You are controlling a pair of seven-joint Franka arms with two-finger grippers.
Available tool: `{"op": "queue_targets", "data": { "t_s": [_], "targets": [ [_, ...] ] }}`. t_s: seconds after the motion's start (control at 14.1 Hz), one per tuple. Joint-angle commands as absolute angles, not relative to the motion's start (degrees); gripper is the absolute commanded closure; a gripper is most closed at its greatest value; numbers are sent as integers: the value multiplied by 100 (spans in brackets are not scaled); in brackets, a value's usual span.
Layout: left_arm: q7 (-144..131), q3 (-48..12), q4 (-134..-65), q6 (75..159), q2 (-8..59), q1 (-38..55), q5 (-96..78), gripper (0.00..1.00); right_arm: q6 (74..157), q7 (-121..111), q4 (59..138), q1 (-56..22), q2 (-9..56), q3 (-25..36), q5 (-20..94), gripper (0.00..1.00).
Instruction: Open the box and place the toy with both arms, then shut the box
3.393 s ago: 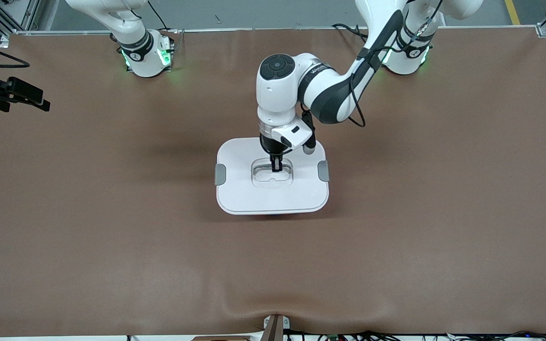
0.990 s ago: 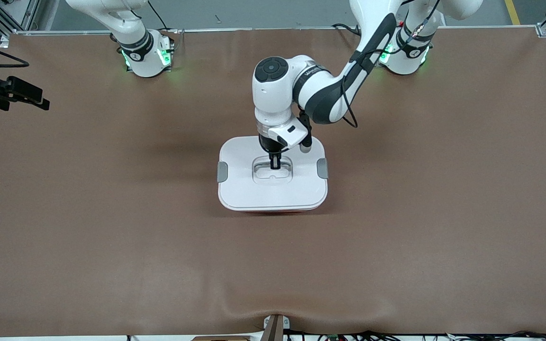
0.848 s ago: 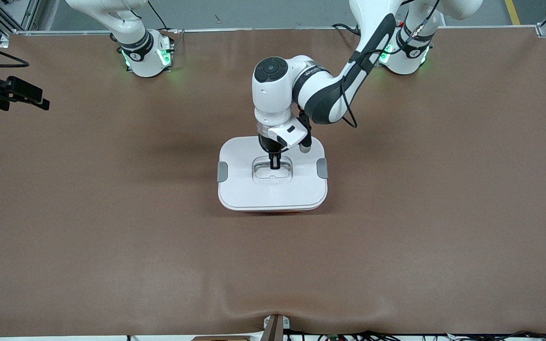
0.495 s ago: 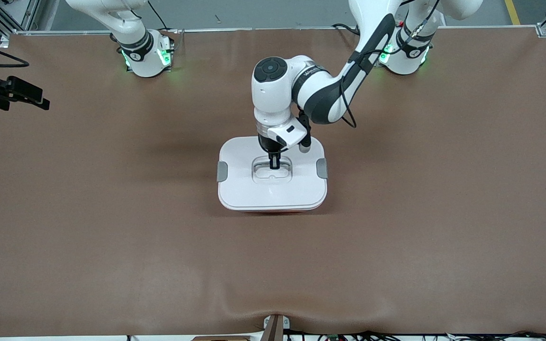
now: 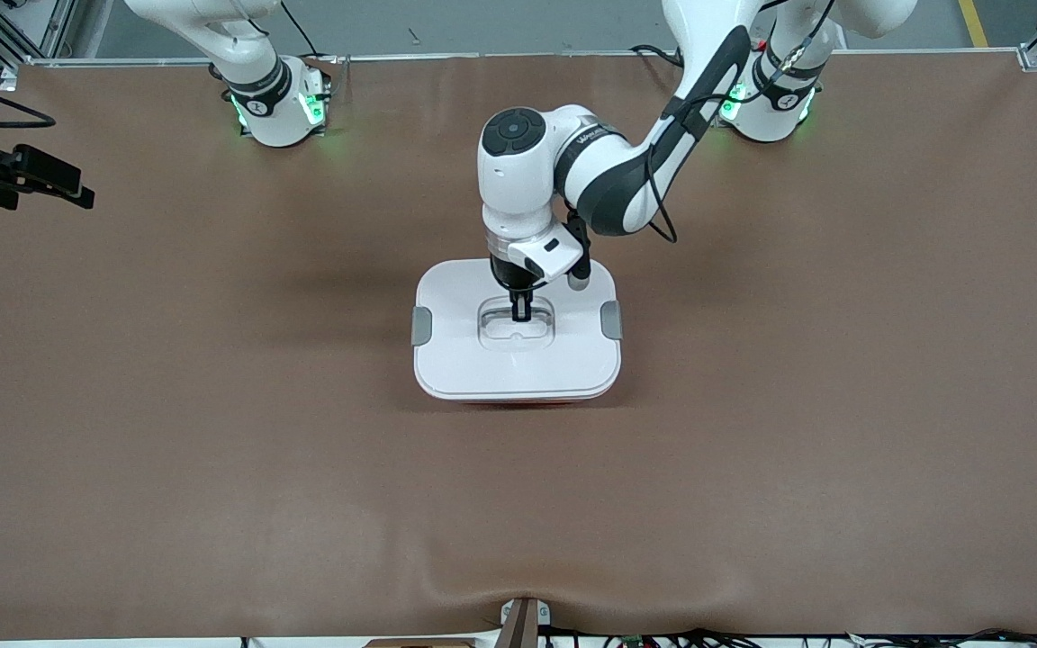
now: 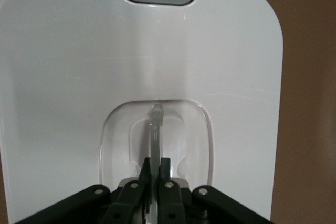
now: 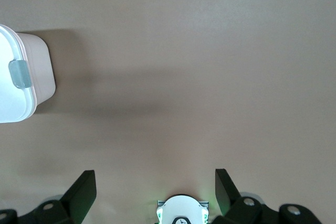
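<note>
fingers (image 6: 166,167) of the left gripper (image 5: 522,312) clamped together on the thin clear handle (image 6: 156,129) in the lid's (image 5: 482,364) recess. lid sits on the pink box (image 7: 41,72) at table (image 5: 798,432) centre. right gripper (image 7: 155,193) waits high over bare table near its base, fingers wide apart, holding nothing.

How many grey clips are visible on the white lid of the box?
2. One grey clip sits on the lid's edge toward the right arm's end of the table; the other grey clip sits on the edge toward the left arm's end.
</note>
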State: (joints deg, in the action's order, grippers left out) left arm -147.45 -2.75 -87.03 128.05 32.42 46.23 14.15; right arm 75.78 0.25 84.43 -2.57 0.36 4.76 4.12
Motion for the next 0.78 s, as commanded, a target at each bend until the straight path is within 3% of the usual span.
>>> {"op": "queue_targets", "data": {
  "t_s": [0.0, 0.71],
  "targets": [
    [-14871, -264, -8578, 12814, 3296, 4649, 1556, 100, 7479, -26, 8332, -202, 44, 439, 316, 0],
    [-14818, -264, -8578, 12814, 3296, 4649, 1582, 100, 7480, -26, 8332, -202, 44, 439, 316, 0]
  ]
}}
